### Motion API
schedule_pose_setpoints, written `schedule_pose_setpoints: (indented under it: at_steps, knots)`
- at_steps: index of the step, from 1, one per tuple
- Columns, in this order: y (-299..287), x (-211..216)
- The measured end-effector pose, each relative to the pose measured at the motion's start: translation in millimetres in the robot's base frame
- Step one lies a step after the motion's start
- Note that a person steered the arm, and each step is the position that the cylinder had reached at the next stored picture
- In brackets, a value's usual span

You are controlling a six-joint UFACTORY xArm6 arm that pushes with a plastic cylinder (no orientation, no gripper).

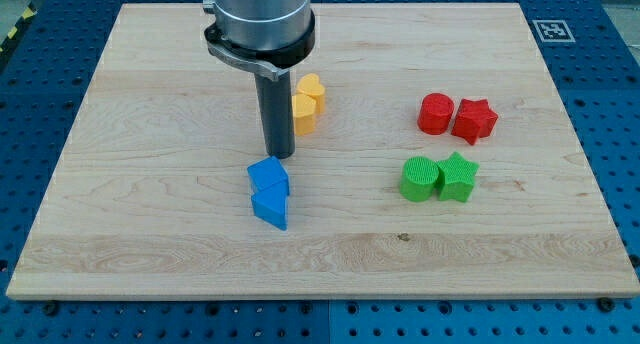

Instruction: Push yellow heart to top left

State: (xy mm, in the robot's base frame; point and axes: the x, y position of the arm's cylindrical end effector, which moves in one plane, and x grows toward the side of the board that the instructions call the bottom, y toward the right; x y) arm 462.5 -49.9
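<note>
The yellow heart (pixel 313 92) lies a little above the board's middle, touching a second yellow block (pixel 303 113) just below and to its left. My tip (pixel 279 155) is on the board just below and left of the yellow blocks, right above the blue blocks. The rod partly hides the lower yellow block's left side.
Two blue blocks (pixel 270 191) sit close together just below my tip. A red cylinder (pixel 436 114) and red star (pixel 474 120) sit at the right. A green cylinder (pixel 420 178) and green star (pixel 458 176) sit below them. The wooden board (pixel 150 234) lies on a blue pegboard.
</note>
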Motion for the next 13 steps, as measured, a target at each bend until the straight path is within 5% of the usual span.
schedule_pose_setpoints:
  at_steps: [3, 6, 10, 13]
  knots:
    - [70.8, -41.7]
    - [77.4, -117.6]
    - [68.9, -96.2]
    - [-11.8, -95.1]
